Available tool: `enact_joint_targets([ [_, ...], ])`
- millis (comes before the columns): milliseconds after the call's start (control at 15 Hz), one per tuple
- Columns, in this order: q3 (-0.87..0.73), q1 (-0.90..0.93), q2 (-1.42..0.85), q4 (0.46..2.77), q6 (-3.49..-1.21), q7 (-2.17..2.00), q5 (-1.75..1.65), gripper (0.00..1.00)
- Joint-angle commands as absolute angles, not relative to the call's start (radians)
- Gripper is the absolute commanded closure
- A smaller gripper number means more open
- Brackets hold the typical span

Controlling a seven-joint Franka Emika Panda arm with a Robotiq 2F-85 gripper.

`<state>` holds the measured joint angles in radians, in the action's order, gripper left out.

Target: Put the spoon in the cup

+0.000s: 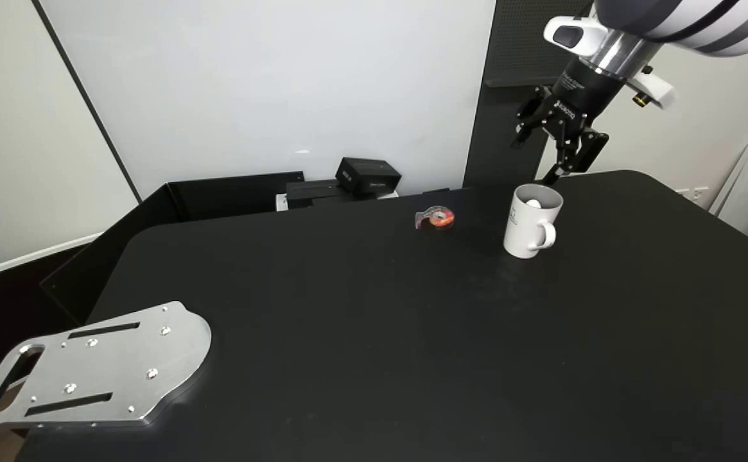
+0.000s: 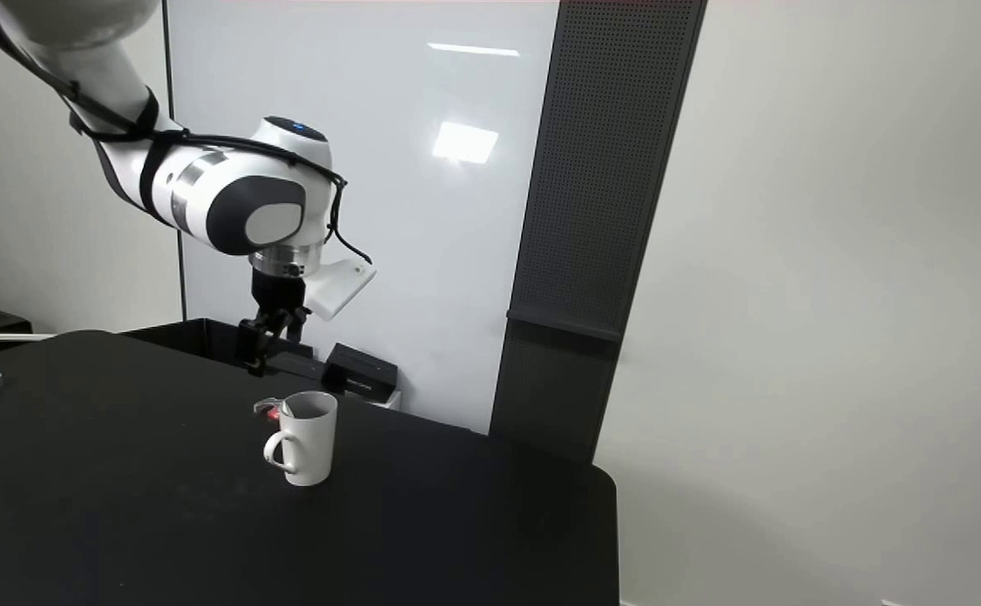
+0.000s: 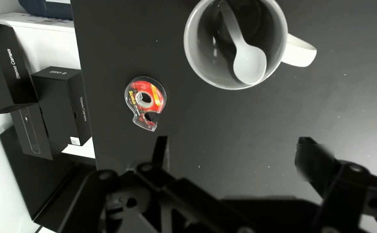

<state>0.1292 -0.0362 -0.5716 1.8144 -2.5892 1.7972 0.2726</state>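
Note:
The white cup (image 1: 520, 226) stands upright on the black table, and it also shows in an exterior view (image 2: 311, 446) and in the wrist view (image 3: 205, 60). The white spoon (image 3: 249, 66) lies inside the cup, bowl up and leaning on the inner wall near the handle side, its handle end down in the cup. Its bowl also shows in the cup's mouth in an exterior view (image 1: 533, 203). My gripper (image 3: 233, 138) is open with nothing between its fingers. It hangs above the table, apart from the cup, as an exterior view (image 1: 533, 163) shows.
A red tape dispenser (image 3: 146, 98) lies on the table beside the cup, near the table edge. Black camera boxes (image 1: 367, 176) stand beyond that edge. A metal plate (image 1: 120, 366) with slots sits at the opposite end of the table. A whiteboard (image 1: 271, 83) rises behind.

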Motion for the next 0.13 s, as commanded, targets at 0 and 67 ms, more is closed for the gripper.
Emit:
enact_joint_targets([
  [0, 0.161, -0.067, -0.573, 1.816, -2.593, 1.774, 0.239, 0.00],
  [67, 0.159, -0.068, -0.573, 1.817, -2.594, 1.774, 0.238, 0.00],
])
